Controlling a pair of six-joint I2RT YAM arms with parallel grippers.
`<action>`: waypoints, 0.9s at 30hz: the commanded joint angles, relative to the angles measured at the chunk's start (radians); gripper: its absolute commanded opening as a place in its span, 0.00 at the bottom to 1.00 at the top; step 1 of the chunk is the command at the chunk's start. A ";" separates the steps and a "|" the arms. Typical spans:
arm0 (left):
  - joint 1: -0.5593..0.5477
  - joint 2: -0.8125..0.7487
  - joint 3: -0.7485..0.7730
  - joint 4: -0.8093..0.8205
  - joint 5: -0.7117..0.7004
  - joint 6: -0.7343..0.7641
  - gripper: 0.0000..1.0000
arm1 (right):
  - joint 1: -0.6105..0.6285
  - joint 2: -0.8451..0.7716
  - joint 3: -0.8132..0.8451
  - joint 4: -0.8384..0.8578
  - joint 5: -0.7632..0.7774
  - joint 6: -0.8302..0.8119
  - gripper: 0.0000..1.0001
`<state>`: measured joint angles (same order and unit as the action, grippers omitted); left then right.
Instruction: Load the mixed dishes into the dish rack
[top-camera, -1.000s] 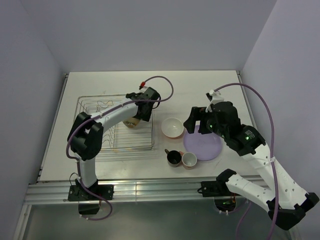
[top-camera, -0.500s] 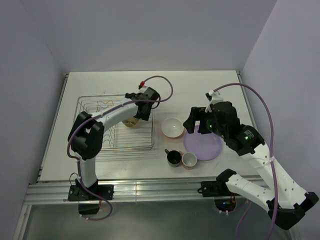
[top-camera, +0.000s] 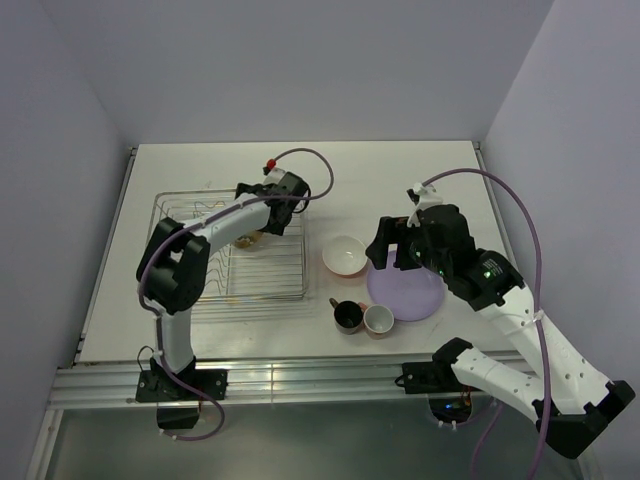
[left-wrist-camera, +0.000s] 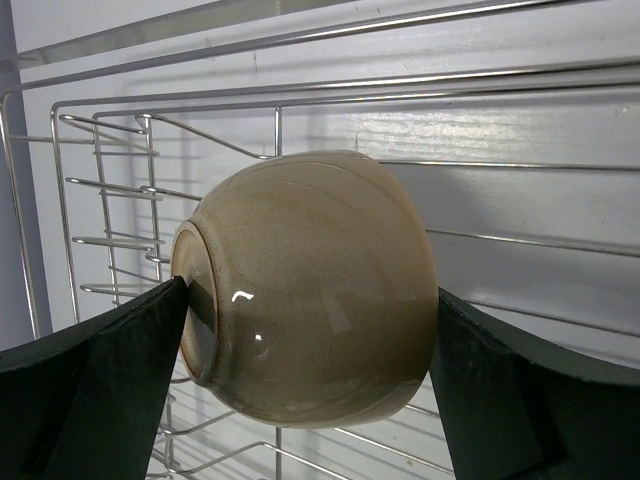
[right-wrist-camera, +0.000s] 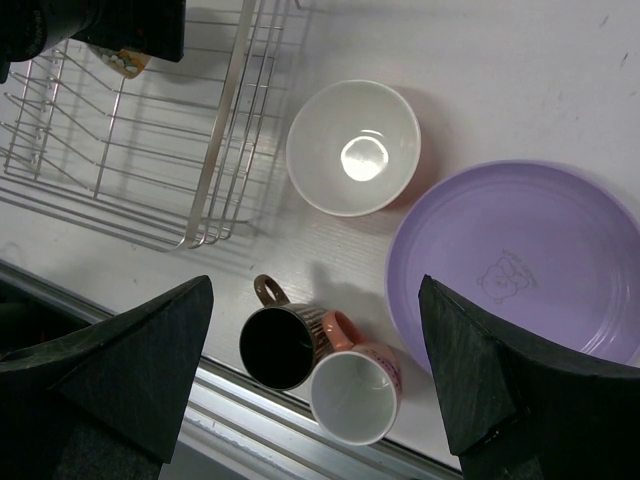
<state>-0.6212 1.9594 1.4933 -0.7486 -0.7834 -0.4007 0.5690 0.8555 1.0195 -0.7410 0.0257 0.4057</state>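
The left gripper (left-wrist-camera: 310, 295) bracketed the beige bowl (left-wrist-camera: 300, 240), tipped sideways in the dish rack (top-camera: 262, 285) toward its right edge — gripping or not, unclear — the right gripper (right-wrist-camera: 315, 290) gaped empty; a snagging finger could roll the bowl over.

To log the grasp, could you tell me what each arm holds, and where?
The left fingers seem to grip the beige bowl, foot to rim, over the rack; the right fingers hold nothing.

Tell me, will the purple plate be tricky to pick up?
Probably. The purple plate lies flat on the table, so getting under its low rim looks hard. It looks glossy, so it may slide when pushed. It seems stiff, not bendy.
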 joint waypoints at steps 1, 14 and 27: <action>0.015 -0.023 -0.057 0.047 0.280 -0.035 0.99 | -0.004 -0.003 -0.007 0.045 0.008 -0.015 0.91; 0.040 -0.065 -0.111 0.124 0.455 0.006 0.99 | -0.006 -0.004 -0.032 0.060 -0.004 -0.019 0.91; 0.025 -0.060 -0.136 0.112 0.293 -0.018 0.99 | -0.004 0.016 -0.038 0.084 -0.021 -0.025 0.92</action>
<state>-0.5785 1.8435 1.4086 -0.6048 -0.5587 -0.3370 0.5686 0.8700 0.9924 -0.7124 0.0093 0.3981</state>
